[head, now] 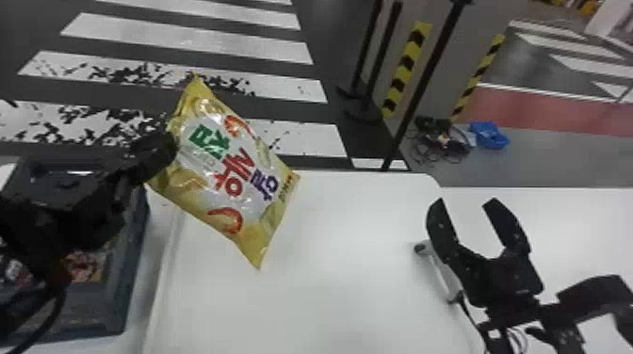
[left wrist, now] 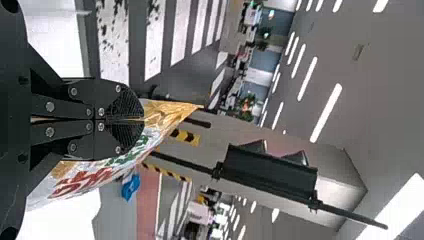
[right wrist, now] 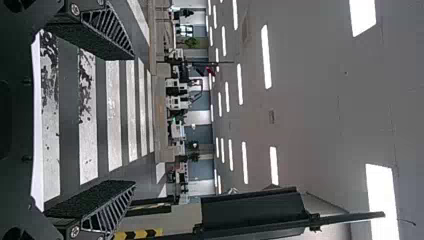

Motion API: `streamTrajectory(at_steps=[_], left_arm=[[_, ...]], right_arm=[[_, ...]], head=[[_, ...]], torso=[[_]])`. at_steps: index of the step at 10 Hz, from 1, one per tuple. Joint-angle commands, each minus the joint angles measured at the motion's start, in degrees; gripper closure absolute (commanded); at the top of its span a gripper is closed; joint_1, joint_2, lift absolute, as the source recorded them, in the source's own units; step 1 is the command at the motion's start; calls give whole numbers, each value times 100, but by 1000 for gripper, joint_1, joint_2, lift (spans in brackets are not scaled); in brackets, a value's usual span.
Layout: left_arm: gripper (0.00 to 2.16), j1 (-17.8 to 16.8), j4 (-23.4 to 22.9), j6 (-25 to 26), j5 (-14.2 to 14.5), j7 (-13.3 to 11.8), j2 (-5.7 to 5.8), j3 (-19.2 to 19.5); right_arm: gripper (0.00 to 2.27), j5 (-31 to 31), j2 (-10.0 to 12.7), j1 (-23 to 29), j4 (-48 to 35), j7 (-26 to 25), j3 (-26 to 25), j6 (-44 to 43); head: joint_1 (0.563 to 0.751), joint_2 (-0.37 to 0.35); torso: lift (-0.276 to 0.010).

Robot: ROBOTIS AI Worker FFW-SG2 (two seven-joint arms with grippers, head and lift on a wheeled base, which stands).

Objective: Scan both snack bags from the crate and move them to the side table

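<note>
"One yellow snack bag (head: 231,164) counted in the air. Position?"

"Right of the crate (head: 126,282), raised. Left gripper (head: 166,146): two fingers together, clamped on the bag's edge."

"Second claw?"

"Right gripper (head: 466,203): well to the right of the crate, two fingers spread apart."

"Tables, crate contents?"

"Two white tables (head: 339,292) noted, right of the crate. Inside the crate, printed packaging (head: 85,266); piece count cannot be told, arm in front."
</note>
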Motion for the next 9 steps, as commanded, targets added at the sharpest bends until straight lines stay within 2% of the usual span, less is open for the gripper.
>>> streamTrajectory(at_steps=[1,3,5,7,9], left_arm=[[1710,-216,582,177,149,-258,-193,-31],[1710,-532,1329,265,123,-522,-430,-251],[1710,-901,2216,265,-18,-768,-843,-568],[1710,-1306,3095,248,-343,-917,-1265,-919],[1710,-1648,3842,-16,-606,-996,-1289,-1200]], right_arm=[[107,-2,-40,-6,87,0,28,-96],[107,-10,-111,-15,149,0,28,-131],[107,-37,-172,12,157,0,19,-166],[107,-19,-163,3,210,0,81,-166],[107,-2,-163,-15,201,0,124,-166]], head=[[680,-290],[695,-306],[695,-341],[695,-350],[695,-350]], torso=[[-95],[-95],[-95],[-95],[-95]])
